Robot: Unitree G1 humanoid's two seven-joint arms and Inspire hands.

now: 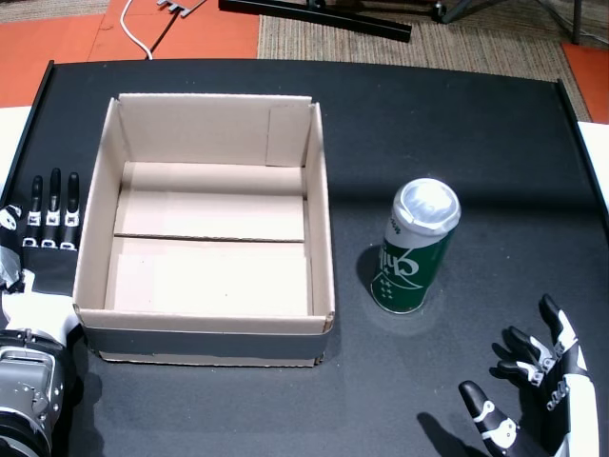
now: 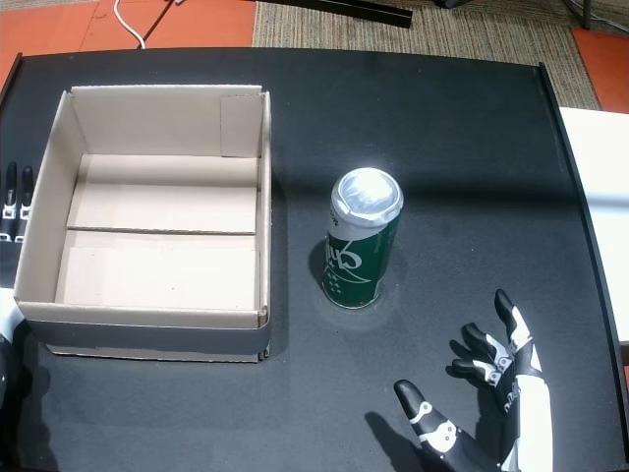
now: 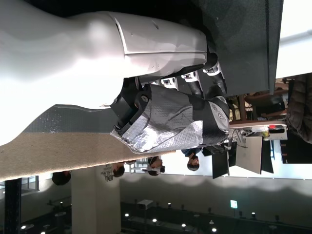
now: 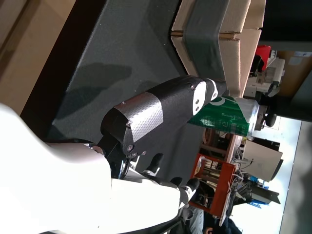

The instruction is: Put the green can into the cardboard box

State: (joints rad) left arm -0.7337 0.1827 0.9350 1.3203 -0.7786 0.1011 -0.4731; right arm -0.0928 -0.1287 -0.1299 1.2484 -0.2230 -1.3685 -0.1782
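Note:
A green can with a silver top stands upright on the black table, just right of the open cardboard box. In the right wrist view the can shows past my thumb, with the box wall above it. My right hand is open, fingers spread, low at the near right and apart from the can. Above the table left of the box my left hand is held open, holding nothing.
The box holds nothing. The black table has a raised rim along its left and right edges. Beyond it lie orange floor, a woven mat and a black bar. White surfaces flank the table.

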